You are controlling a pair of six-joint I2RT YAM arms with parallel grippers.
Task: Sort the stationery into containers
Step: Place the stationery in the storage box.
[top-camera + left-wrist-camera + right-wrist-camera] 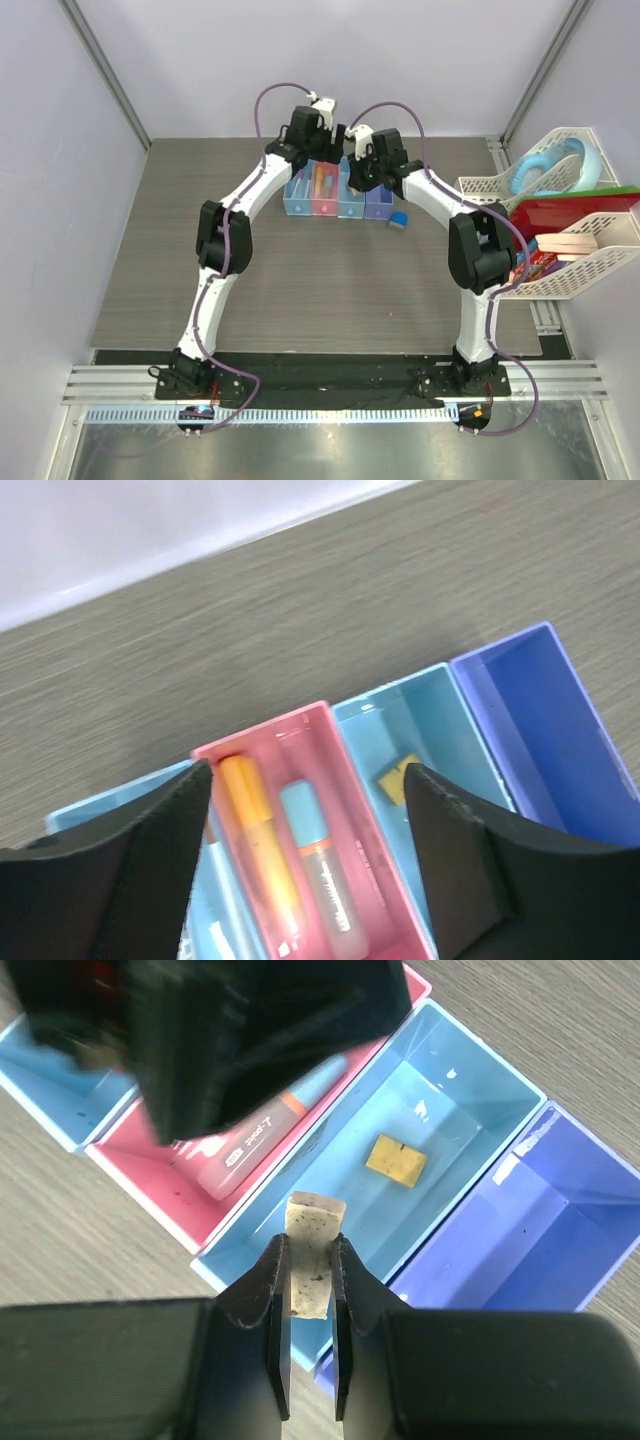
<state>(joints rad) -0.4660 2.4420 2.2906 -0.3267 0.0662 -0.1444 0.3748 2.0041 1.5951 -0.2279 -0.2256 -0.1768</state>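
Right wrist view: the right pincer [308,1252] pinches 1 tan eraser [314,1228] over a light blue box [455,1135]; the left pincer [308,778] is open, empty.

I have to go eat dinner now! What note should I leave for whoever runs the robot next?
Left pincer: open, empty, over the pink box.
Right pincer: shut on a tan eraser, above the middle light blue box.
Done: the yellow marker and blue-capped tube lie in the pink box. A second eraser lies in the middle light blue box.
Left: probably drop the held eraser beside the other one. The small blue block sits on the table by the purple box, which looks empty. The leftmost box has pens in it.
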